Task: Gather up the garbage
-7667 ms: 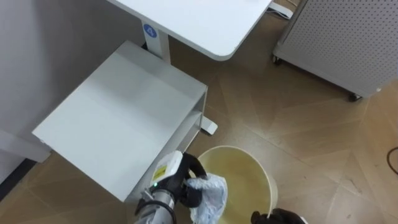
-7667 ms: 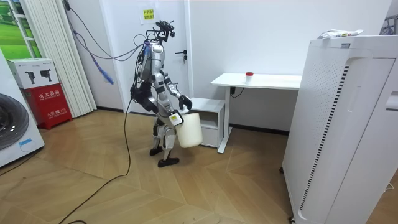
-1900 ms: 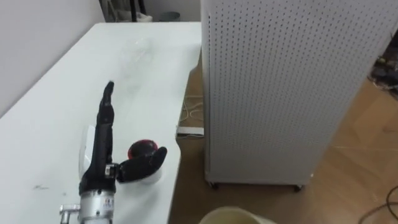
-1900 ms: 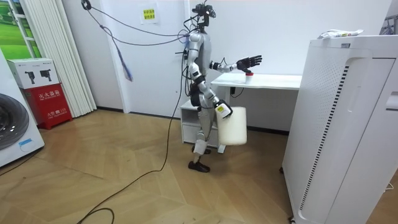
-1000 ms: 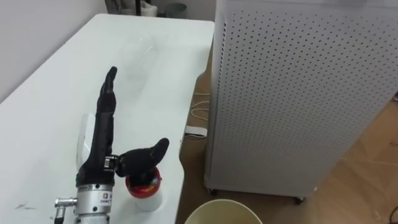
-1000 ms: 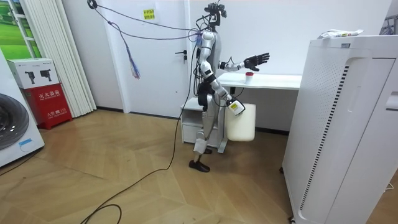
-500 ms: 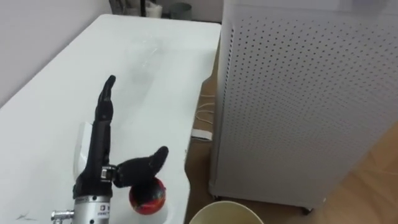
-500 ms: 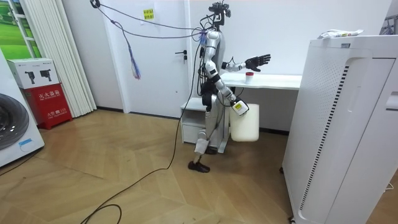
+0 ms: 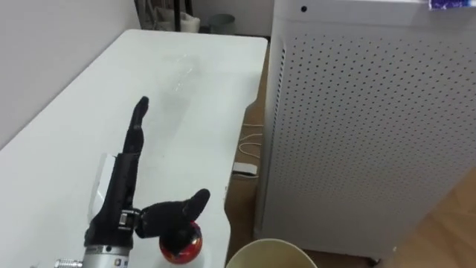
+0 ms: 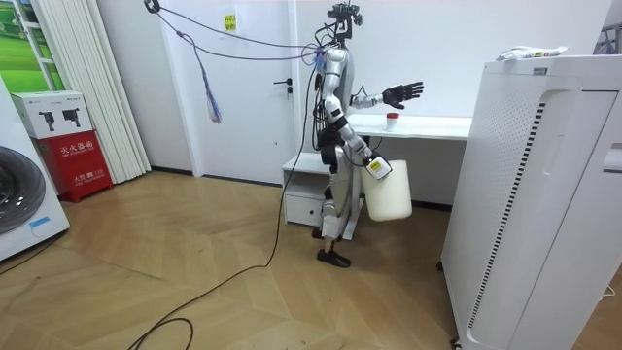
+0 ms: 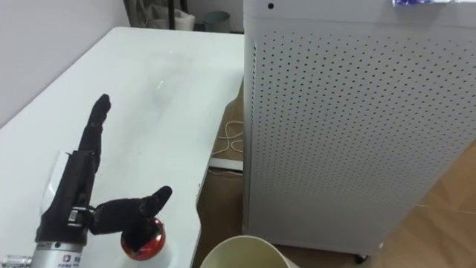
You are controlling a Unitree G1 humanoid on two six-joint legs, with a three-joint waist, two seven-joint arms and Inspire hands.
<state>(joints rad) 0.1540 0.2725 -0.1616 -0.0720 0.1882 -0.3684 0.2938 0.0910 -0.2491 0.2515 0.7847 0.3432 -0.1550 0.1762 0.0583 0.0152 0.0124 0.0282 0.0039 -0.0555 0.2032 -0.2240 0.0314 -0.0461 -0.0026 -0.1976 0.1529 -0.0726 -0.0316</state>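
Your left hand is held on edge above the white table at the lower left of the eye view. Its fingers are straight and together and its thumb is spread wide to the side, so it holds nothing. The garbage to take is the small red-topped container at the bottom edge of the frame, directly below that thumb and close to the table's near edge. Whether the thumb touches it can't be told. It looks like a small, light, rigid thing with a smooth rounded red top on a pale base. Expect it to weigh almost nothing, but also to slide or tip if you nudge it, and so near the edge a knock could send it to the floor. Don't pinch the glossy dome, since it will probably slip. Bring the fingers round one side and the thumb round the other, low on the body under the red top, and close gently. The bin shows its cream rim at the bottom centre, just right of the table edge. In the room view it hangs from your right hand in front of the table, though that hand's grip is too small to make out. The perforated cabinet fills the right of the frame, well apart from the container.
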